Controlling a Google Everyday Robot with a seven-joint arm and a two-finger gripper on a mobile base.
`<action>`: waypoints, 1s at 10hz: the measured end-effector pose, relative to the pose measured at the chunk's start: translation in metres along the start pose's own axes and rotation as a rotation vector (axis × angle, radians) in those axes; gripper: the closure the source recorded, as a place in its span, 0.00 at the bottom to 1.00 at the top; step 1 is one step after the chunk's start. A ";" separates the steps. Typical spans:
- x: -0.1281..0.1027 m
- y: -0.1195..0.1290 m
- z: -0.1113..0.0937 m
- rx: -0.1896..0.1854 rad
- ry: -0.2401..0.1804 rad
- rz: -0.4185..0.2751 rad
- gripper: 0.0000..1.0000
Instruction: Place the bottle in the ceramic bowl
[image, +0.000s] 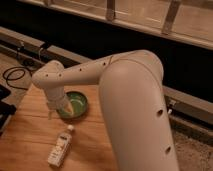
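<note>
Bottles: one. The bottle (61, 148) is slim and pale with a white cap, and lies on its side on the wooden bench (27, 132).
Bottle position: in front of the bowl. Its capped end points toward the bowl's near rim, close to it but apart, and its base points toward the near edge of the bench.
Bowls: one. The ceramic bowl (76, 103) is glossy green and sits upright on the bench toward the far side.
Arms: one. The white arm (125, 95) fills the right half of the view.
Hands: one. The hand (57, 111) hangs at the left rim of the bowl.
Hand opening: released, with the fingers partly open and nothing between them.
Hand contact: one finger (65, 106) reaches down over the bowl's left inner side, and the other is outside the rim over the bench. Whether either touches the bowl cannot be told. The hand is clear of the bottle.
Arm pose: the thick upper link rises from the lower right. The forearm runs left to a rounded wrist joint (50, 76) above the bowl's left side, and the hand points straight down from there.
Other: a black cable (14, 75) is coiled on the floor left of the bench.
</note>
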 end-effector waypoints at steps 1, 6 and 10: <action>0.016 -0.004 0.005 0.015 0.026 -0.015 0.35; 0.041 -0.013 0.011 0.052 0.075 -0.046 0.35; 0.054 -0.011 0.037 0.014 0.140 -0.020 0.35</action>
